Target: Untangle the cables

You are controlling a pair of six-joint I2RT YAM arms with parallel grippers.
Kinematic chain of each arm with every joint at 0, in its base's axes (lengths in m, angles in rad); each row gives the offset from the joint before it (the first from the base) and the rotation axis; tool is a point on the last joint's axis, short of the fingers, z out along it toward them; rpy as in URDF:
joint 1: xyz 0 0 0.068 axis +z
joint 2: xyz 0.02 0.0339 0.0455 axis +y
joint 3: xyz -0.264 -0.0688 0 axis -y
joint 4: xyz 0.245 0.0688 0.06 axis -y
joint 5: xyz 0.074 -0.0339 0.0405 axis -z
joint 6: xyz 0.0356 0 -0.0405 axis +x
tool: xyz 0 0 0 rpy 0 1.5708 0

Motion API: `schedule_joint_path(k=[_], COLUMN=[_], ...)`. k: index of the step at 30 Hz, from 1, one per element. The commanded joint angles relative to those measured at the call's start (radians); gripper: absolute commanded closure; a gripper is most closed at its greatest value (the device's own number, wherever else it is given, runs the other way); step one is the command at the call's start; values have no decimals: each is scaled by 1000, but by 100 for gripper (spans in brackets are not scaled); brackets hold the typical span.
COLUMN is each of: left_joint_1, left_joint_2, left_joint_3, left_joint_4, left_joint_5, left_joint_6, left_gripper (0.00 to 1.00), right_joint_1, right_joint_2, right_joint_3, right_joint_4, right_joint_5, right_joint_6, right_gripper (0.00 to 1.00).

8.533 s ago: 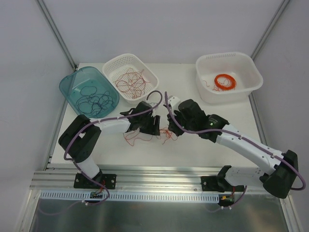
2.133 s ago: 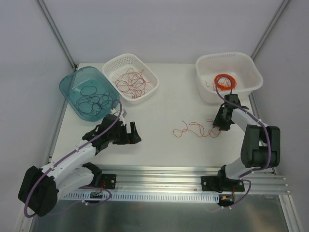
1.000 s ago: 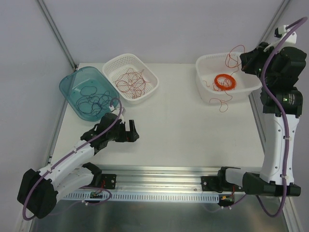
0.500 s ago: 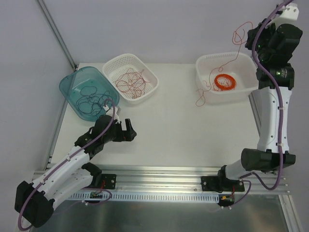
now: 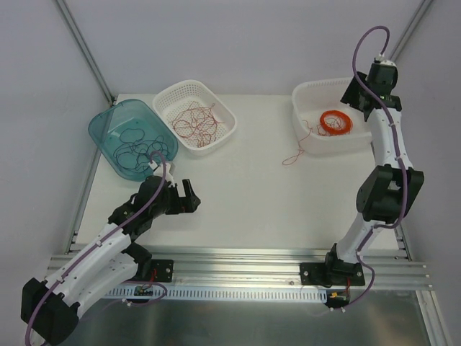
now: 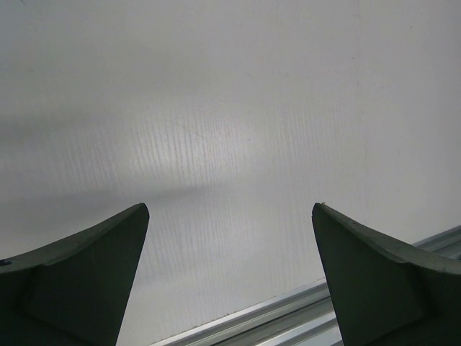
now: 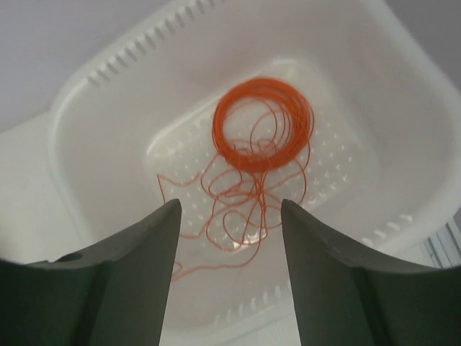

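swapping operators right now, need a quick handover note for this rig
left claw: open, empty, over bare table.
right claw: open, empty, above the white tub.
cables: dark ones in the teal bin, red ones in the white basket, orange-red one in the tub by the orange coil.
done: orange-red cable moved from the table to the tub.
left: the orange-red tail hangs over the tub rim onto the table; probably tuck it in.

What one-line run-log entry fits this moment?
left gripper: open, over table | right gripper: open, above white tub | orange-red cable: partly in tub, tail over rim
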State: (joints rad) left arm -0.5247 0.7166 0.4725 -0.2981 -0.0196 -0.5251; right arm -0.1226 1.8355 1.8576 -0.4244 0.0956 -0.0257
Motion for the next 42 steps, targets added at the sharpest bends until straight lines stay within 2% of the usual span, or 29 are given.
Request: schedule_joint_path(k=[1, 6, 11, 16, 17, 24, 28, 35, 42], left_joint_1=[-11, -11, -11, -11, -11, -11, -11, -11, -11], left_joint_2=[-6, 4, 4, -23, -31, -132, -189, -293, -374], left_joint_3=[-5, -3, -3, -14, -15, -23, -18, -15, -40], left_joint_4=[-16, -13, -13, -15, -18, -42, -65, -98, -105], left_joint_5=[-31, -37, -43, -74, -82, -88, -75, -75, -83], left_joint_6=[-13, 2, 19, 50, 51, 51, 48, 88, 83], left_gripper=[1, 1, 1, 1, 1, 1, 1, 1, 1], right_joint_1=[6, 61, 182, 309, 322, 457, 488, 505, 515], right_joint_2=[-125, -287, -436, -495, -496, -420, -322, -133, -53], right_joint_3=[-93, -305, -494, -710, -733, -837, -838, -779, -767], right_joint_4=[10, 96, 133, 194, 208, 219, 214, 222, 282], right_joint_5=[-65, -134, -50, 71, 87, 309, 362, 434, 483], right_joint_6=[21, 21, 21, 163, 238, 570, 754, 914, 989], right_gripper=[38, 36, 36, 36, 36, 39, 41, 45, 50])
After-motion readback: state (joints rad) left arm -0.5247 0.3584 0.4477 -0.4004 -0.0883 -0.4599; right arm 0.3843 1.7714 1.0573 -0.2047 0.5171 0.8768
